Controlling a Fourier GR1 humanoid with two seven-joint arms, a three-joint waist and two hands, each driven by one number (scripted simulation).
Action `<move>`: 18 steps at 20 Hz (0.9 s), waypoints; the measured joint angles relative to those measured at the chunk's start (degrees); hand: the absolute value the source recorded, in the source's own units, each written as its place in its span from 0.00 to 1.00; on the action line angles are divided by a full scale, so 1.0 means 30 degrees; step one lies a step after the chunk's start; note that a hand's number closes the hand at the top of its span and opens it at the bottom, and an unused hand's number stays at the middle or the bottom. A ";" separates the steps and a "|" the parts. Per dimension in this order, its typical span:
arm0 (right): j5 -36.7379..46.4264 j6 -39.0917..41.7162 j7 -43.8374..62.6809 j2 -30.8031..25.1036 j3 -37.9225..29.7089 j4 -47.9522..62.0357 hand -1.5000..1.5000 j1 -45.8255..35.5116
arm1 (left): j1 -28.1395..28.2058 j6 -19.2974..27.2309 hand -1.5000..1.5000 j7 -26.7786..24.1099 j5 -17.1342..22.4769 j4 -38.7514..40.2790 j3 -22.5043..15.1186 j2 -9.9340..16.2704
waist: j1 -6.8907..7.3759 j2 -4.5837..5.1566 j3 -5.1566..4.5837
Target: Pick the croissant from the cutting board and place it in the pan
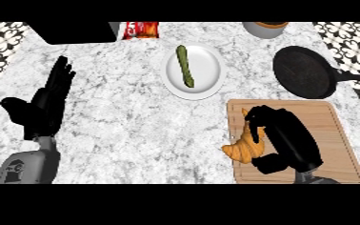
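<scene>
A golden croissant [245, 148] lies on the left part of the wooden cutting board [330, 124] at the lower right. My right hand [288, 136] rests over it, fingers curled round its upper end and thumb by its lower end. The black pan [304, 71] sits beyond the board at the upper right, its handle pointing right. My left hand [49, 100] stands open at the left edge, fingers up, resting.
A white plate [207, 71] holding a green vegetable [184, 65] sits in the middle. At the back are a dark box [74, 31], a red packet [141, 29] and a grey bowl [265, 28]. The marble counter spreads between them.
</scene>
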 measured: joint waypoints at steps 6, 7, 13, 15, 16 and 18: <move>-0.1886 0.0900 0.1943 0.0662 -0.1952 -0.4648 1.00 0.0945 | -0.0078 -0.0244 0.50 -0.0133 -0.0063 -0.0129 -0.0333 -0.0178 | 0.0553 0.0186 0.0036; -0.2608 0.1128 0.2081 0.0730 -0.2602 -0.4862 1.00 0.0732 | -0.0042 -0.0249 0.50 -0.0236 -0.0077 -0.0120 -0.0350 -0.0219 | 0.0622 0.0211 0.0042; -0.6910 0.2211 0.3170 0.0606 -0.6964 -0.3266 1.00 -0.2387 | -0.0678 -0.0104 0.50 0.0238 -0.0229 -0.0121 -0.0497 -0.0337 | 0.0908 0.0303 0.0062; -0.7995 0.2263 0.3003 -0.0203 -0.8488 -0.1592 1.00 -0.3679 | -0.0613 -0.0230 0.50 0.0098 -0.0203 -0.0044 -0.0478 -0.0310 | 0.0990 0.0323 0.0059; -0.8126 0.1949 0.2688 -0.0647 -0.9008 -0.0463 1.00 -0.4337 | -0.0847 -0.0085 0.50 0.0115 -0.0329 0.0142 -0.0598 -0.0476 | 0.1021 0.0343 0.0061; -0.8398 0.1670 0.2133 -0.1992 -1.0167 0.1617 1.00 -0.5632 | -0.1097 -0.0145 0.50 -0.0036 -0.0315 0.0542 -0.0520 -0.0453 | 0.1086 0.0383 0.0065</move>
